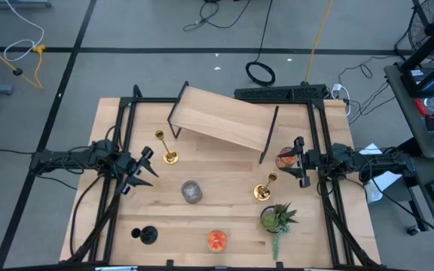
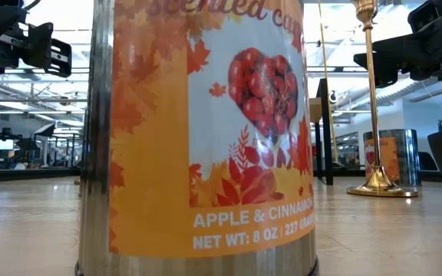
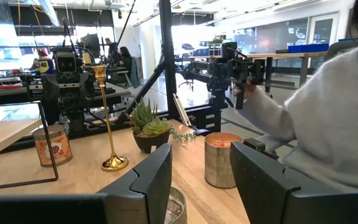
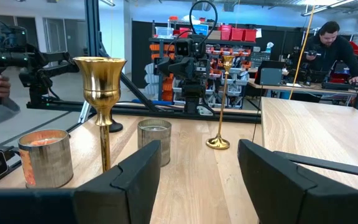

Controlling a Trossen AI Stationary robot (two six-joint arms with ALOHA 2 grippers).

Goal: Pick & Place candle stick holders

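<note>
Nearest the table's front edge: short black holder (image 1: 147,234) at left, orange candle (image 1: 217,239) in the middle, plant (image 1: 278,218) at right. Behind these, grey candle (image 1: 192,191) near the centre and one gold candlestick (image 1: 264,189) upright just beside the plant. Farther back, second gold candlestick (image 1: 164,147) upright left of centre. Left gripper (image 1: 143,172) part open, empty, hovering just beside that candlestick. Right gripper (image 1: 298,159) also part open, empty, close to a labelled tin (image 1: 285,159) that stands to the right of the shelf. Tilted wooden shelf (image 1: 228,117) at the back. Person in grey sleeve (image 3: 316,118) beyond the table.
</note>
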